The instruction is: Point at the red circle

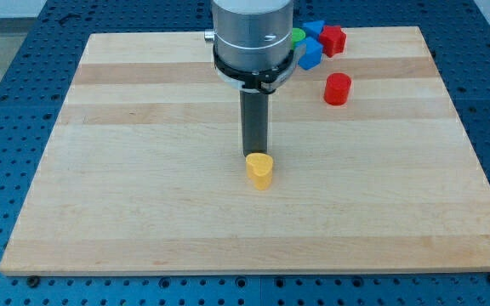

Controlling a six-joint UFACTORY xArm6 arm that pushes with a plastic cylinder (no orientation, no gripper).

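Observation:
The red circle [337, 88], a short red cylinder, stands on the wooden board [143, 187] at the view's upper right. My rod comes down at the middle of the board, and my tip [254, 155] sits right behind the yellow heart-shaped block [260, 170], touching or nearly touching it. The red circle is well to the right of my tip and above it in the view, with bare board between them.
A cluster of blocks lies at the view's top right of centre: a red star-like block [333, 39], a blue block [310, 53], another blue block [316, 29] and a green block [298, 36], partly hidden by the arm's grey body [253, 34].

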